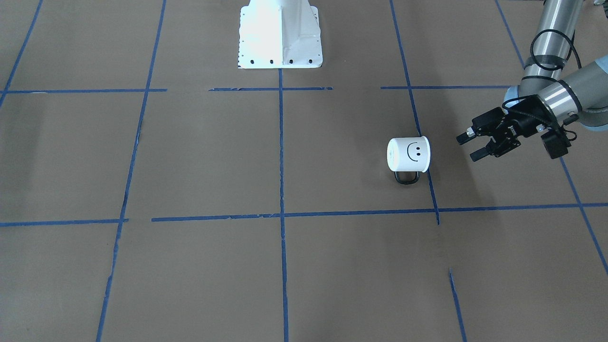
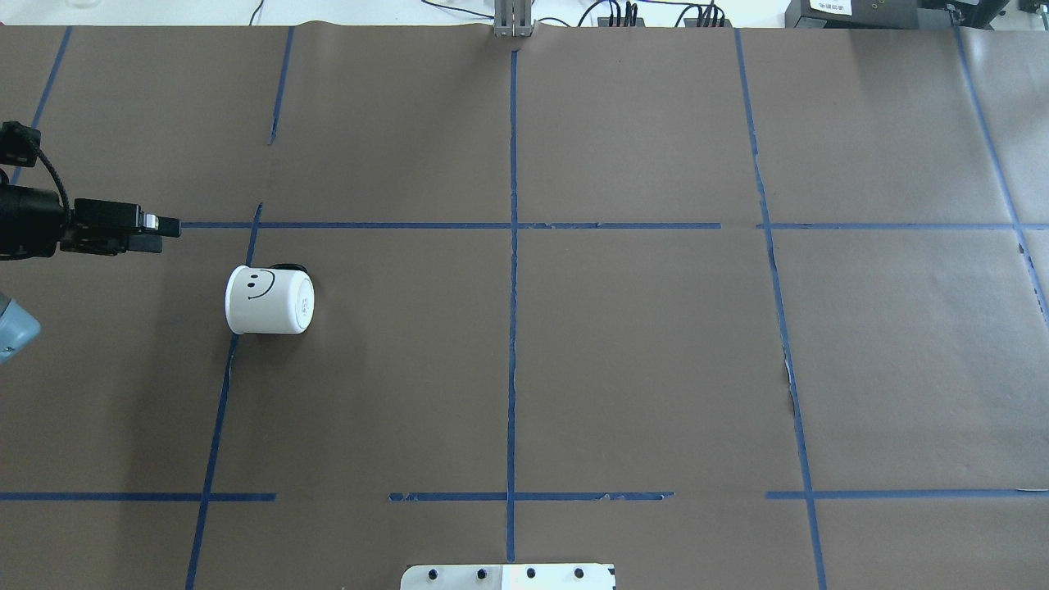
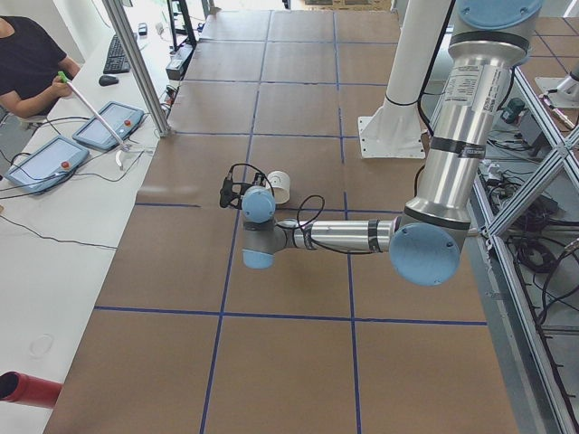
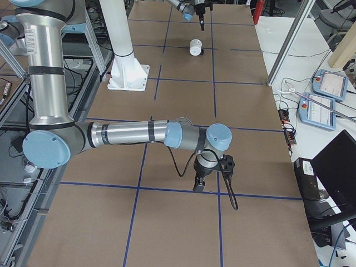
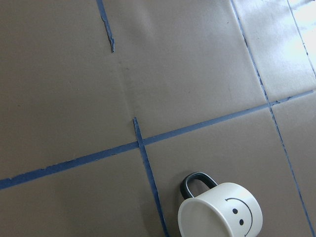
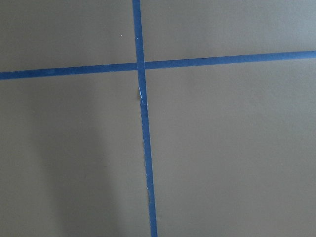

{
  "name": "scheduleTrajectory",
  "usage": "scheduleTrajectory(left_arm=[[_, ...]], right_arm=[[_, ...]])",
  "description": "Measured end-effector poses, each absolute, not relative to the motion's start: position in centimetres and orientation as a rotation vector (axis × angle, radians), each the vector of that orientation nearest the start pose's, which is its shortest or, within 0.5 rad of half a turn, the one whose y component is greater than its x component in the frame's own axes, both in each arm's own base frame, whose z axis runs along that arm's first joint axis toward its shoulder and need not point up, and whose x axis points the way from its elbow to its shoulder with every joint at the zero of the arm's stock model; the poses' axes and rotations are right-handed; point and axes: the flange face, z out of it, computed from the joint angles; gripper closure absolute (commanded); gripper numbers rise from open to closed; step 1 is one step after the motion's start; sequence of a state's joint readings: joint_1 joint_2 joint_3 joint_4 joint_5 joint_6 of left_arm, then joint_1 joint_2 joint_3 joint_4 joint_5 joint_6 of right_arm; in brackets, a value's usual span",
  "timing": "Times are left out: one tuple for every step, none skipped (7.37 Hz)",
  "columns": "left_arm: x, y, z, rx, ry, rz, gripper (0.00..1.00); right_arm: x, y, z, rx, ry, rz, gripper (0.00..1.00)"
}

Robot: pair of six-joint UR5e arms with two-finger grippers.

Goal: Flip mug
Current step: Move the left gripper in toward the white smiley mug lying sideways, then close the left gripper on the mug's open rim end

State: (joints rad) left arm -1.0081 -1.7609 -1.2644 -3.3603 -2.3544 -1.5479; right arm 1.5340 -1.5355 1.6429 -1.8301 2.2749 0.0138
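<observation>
The white mug [image 1: 408, 154] with a black smiley face lies on its side on the brown table, its black handle [image 1: 406, 177] resting against the surface. It also shows in the overhead view [image 2: 269, 300] and at the bottom of the left wrist view [image 5: 219, 211]. My left gripper [image 1: 468, 147] is open and empty, held sideways above the table a short way from the mug, with its fingers pointing toward it. My right gripper [image 4: 198, 186] shows only in the exterior right view, far from the mug; it is empty, but I cannot tell whether it is open.
The robot's white base [image 1: 280, 33] stands at the table's robot-side edge. Blue tape lines [image 2: 513, 246] cross the brown paper. An operator [image 3: 32, 63] sits at a side desk with control tablets [image 3: 109, 127].
</observation>
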Motion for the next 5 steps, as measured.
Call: scheduleTrajectory(left_arm=[[23.7, -47.8, 51.8, 0.248, 1.658, -0.146, 0.00], [25.1, -47.0, 51.6, 0.237, 1.699, -0.190, 0.00], [26.7, -46.3, 51.5, 0.227, 1.726, -0.218, 0.00], [27.9, -45.7, 51.5, 0.221, 1.739, -0.232, 0.00], [28.7, -45.4, 51.6, 0.217, 1.743, -0.242, 0.00]], right_arm=[[5.1, -49.4, 63.5, -0.163, -0.699, 0.031, 0.00], [5.1, -49.4, 63.5, -0.163, -0.699, 0.031, 0.00], [5.1, -49.4, 63.5, -0.163, -0.699, 0.031, 0.00], [5.1, -49.4, 63.5, -0.163, -0.699, 0.031, 0.00], [5.1, -49.4, 63.5, -0.163, -0.699, 0.031, 0.00]])
